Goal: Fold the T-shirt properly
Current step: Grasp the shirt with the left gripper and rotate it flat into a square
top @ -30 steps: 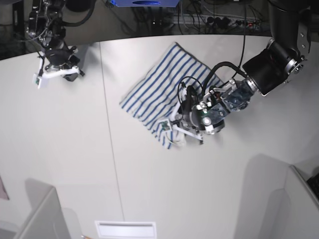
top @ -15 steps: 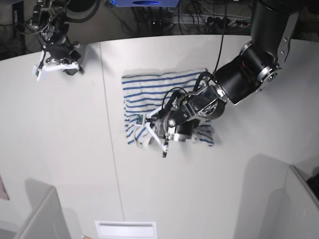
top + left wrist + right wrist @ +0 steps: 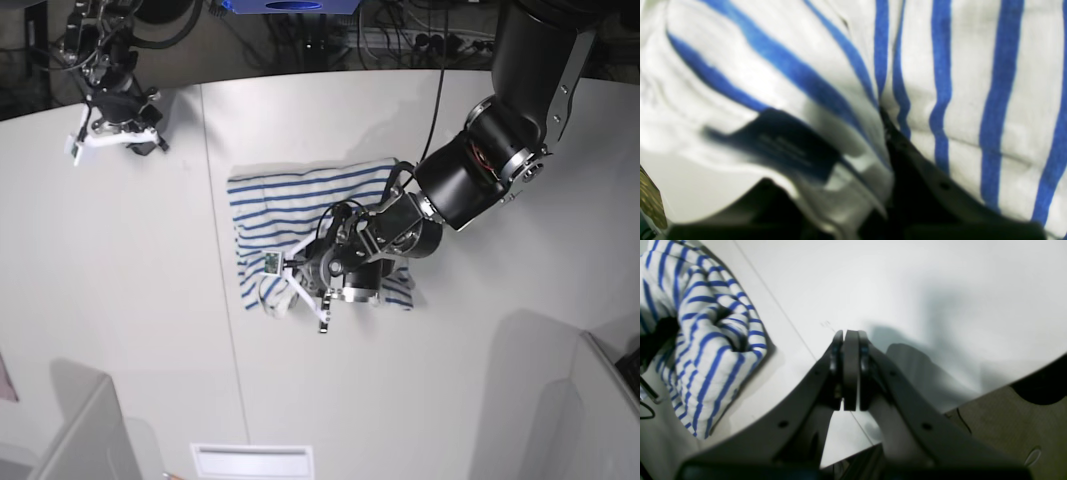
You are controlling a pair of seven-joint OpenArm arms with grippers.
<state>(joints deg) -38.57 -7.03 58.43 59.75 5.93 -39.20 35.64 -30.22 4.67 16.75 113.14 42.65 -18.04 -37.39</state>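
Blue-striped white cloth, the T-shirt (image 3: 290, 205), lies bunched on the white table (image 3: 130, 300) near its centre, its dark tag (image 3: 780, 146) pressed close against the left wrist camera. The left tool (image 3: 300, 290) sits on the shirt's near edge with cloth gathered around it; it is clenched on the fabric. The right tool (image 3: 846, 370) is clenched on nothing, above bare table, well apart from the shirt.
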